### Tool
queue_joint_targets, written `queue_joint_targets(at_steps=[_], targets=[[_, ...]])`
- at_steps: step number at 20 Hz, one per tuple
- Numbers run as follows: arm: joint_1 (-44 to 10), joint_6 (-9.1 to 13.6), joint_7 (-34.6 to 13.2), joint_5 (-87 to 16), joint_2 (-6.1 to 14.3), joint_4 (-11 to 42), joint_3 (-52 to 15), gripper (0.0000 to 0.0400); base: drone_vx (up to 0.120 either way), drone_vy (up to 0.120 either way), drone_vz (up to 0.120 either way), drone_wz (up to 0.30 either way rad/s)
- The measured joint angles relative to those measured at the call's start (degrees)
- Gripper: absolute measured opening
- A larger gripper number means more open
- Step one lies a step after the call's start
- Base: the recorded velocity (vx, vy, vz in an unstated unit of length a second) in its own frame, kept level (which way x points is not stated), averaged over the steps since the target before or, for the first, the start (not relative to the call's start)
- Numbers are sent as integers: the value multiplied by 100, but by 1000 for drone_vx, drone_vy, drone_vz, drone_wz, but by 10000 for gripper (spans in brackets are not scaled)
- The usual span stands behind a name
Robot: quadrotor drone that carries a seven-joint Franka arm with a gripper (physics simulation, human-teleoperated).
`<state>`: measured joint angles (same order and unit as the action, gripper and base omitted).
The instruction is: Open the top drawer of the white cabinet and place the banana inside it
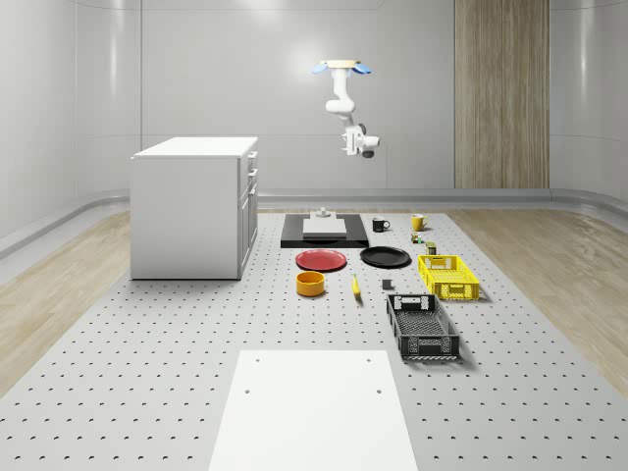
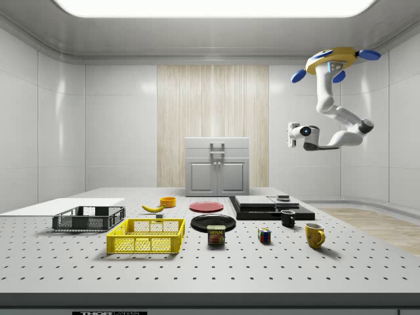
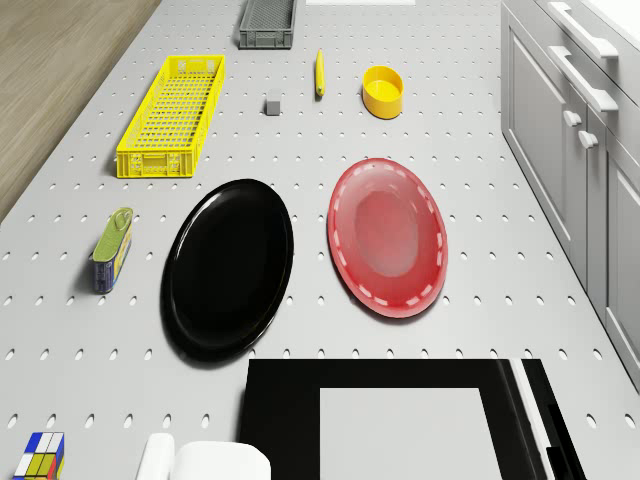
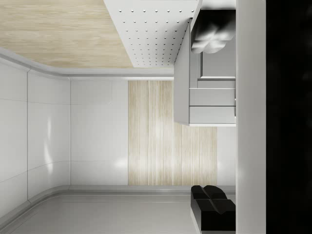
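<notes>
On the table's left in the whole-scene view stands the cabinet (image 1: 194, 206), its drawers shut. Right of it and nearer the camera, the banana (image 1: 355, 286) lies between the yellow bowl (image 1: 311, 284) and the yellow crate (image 1: 448, 276). High over the far end, above the black slab (image 1: 324, 231), hovers the drone (image 1: 342, 69); whether its gripper (image 1: 347, 143) is parted, I cannot tell.
</notes>
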<state>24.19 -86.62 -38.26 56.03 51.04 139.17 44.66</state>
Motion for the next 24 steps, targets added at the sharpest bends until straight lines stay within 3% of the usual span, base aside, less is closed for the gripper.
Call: queue_joint_targets(at_steps=[7,21,24], targets=[[220,-186,-105,-125,182,26,102,400,40,-114,0,0],[596,-517,-308,-371,519,71,260,400,120,0,0,0],[666,-581,-349,-421,586,79,288,400,120,-107,0,0]])
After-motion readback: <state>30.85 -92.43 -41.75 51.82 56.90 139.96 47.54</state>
